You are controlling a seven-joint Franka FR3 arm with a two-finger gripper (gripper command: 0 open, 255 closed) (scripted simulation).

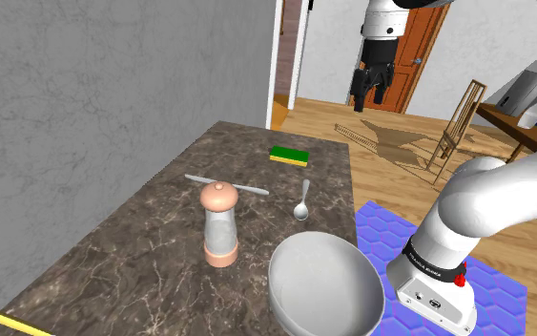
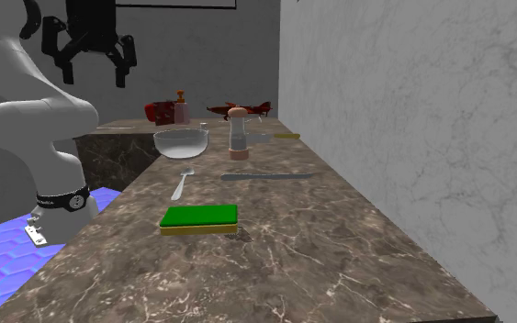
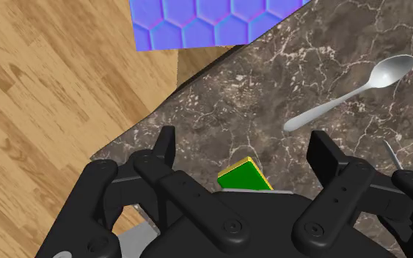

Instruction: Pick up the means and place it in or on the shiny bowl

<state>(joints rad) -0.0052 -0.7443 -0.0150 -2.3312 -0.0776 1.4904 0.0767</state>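
One gripper (image 1: 369, 97), jaws apart, hangs high, off to the side of the green sponge (image 1: 289, 155) on your counter (image 1: 142, 248).
Likely light, squashy; pinch gently across its sides.

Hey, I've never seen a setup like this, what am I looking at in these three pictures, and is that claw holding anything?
It is a simulated white robot arm on a stand beside a dark marbled counter. One picture looks down from beside the stand, one looks along the counter from its other end, and one comes from a camera on the arm's hand. On the counter are a green-and-yellow sponge, a spoon, a knife, a grinder with a pink top and a shiny bowl. The black pincer hangs high, off to the side of the sponge, its fingers apart, holding nothing.
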